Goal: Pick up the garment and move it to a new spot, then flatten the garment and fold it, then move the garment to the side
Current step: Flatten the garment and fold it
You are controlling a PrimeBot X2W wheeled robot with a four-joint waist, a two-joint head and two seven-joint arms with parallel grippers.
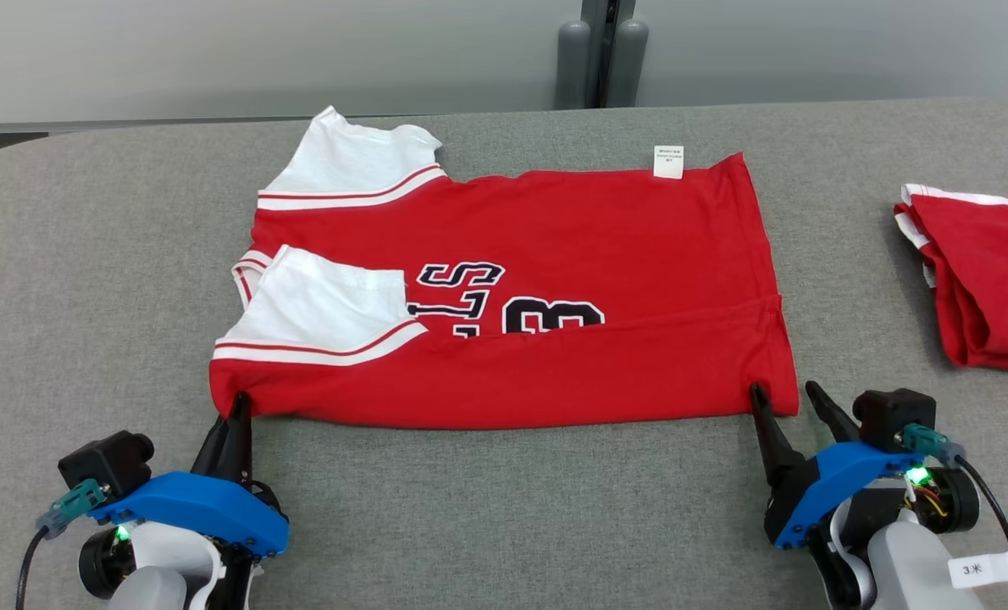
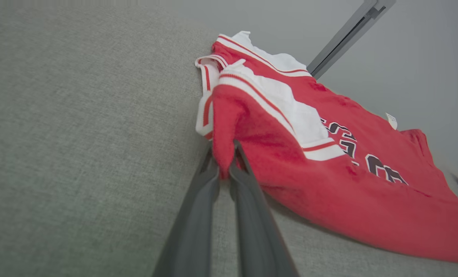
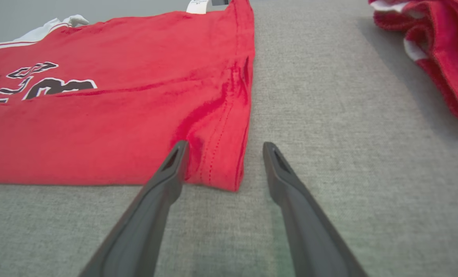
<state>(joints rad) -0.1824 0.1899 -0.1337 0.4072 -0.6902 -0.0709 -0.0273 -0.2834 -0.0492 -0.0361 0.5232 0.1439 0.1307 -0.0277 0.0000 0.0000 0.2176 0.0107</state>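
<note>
The red jersey lies mid-table on the grey fabric-covered table, collar toward 9 o'clock and hem toward 3. Its near strip is already folded up over the lower part of the black lettering. The left gripper is at the jersey's 7 o'clock corner, jaws clenched on a pinch of red cloth that puckers up between them in the left wrist view. The right gripper is at the 5 o'clock corner, jaws spread, one finger on the hem and the other on bare table, so closing would catch that corner. I judge both near corners are being taken to drag the jersey toward 6 o'clock. A second red garment sits at 3 o'clock, well apart.
</note>
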